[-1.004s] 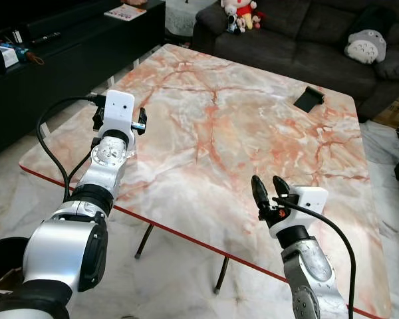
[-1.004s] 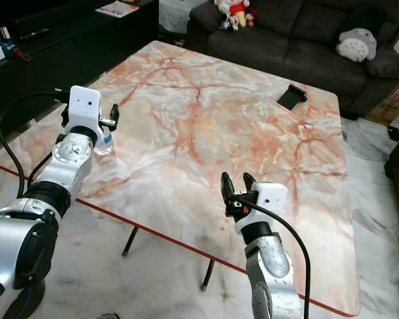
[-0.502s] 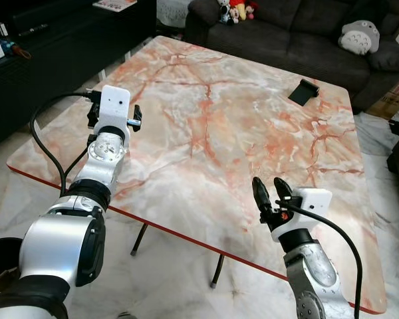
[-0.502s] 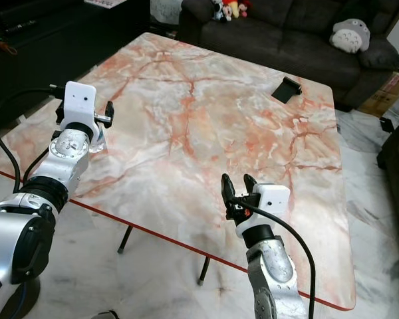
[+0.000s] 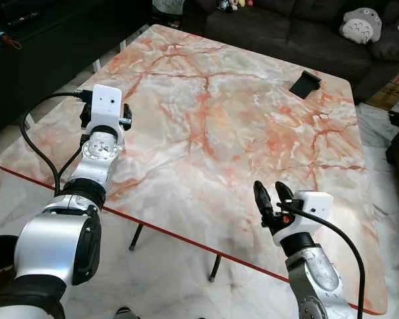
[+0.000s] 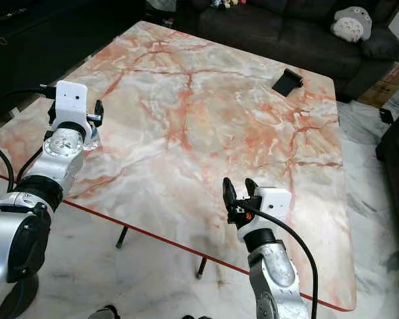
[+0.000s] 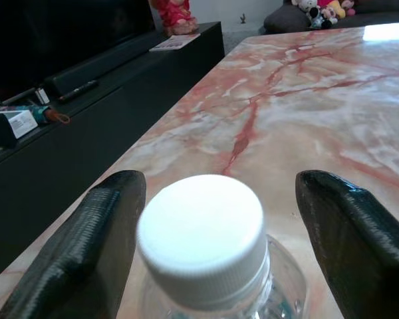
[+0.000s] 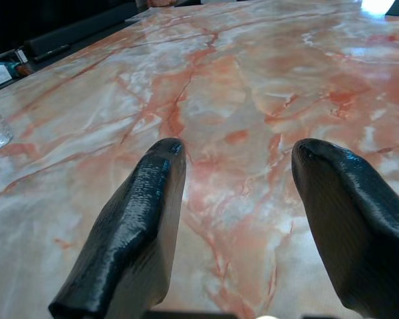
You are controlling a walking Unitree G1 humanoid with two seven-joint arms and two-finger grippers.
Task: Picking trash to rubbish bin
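- Fingers of my left gripper [image 7: 213, 259] stand apart on either side of a clear plastic bottle [image 7: 209, 266]; in the left wrist view its white cap [image 7: 201, 229] sits between them, close to one finger and with a wider gap to the other. They hold nothing yet. To close well I judge I should centre the cap in the gap first, then grip the neck below the cap so the bottle does not tip away.
- From the right wrist view, my right gripper [image 8: 253, 219] is also spread wide and empty, hovering above the marble. The bottle shows small at the left edge, well apart from it.
- Looking down through the left eye view, the left gripper [image 5: 105, 118] is at the marble table [image 5: 239, 113] near its left edge, the wrist camera block covering the bottle. The right gripper [image 5: 271, 199] hangs over the near right part of the tabletop.
- Through the right eye view, a sliver of the bottle [image 6: 91, 138] peeks out beside the left wrist. The top is pale marble with orange veins and a red rim. A small black object [image 6: 287, 81] lies near the far edge, a dark sofa [image 6: 253, 20] with a grey plush toy [image 6: 350, 28] stands beyond, and the floor is pale marble too.
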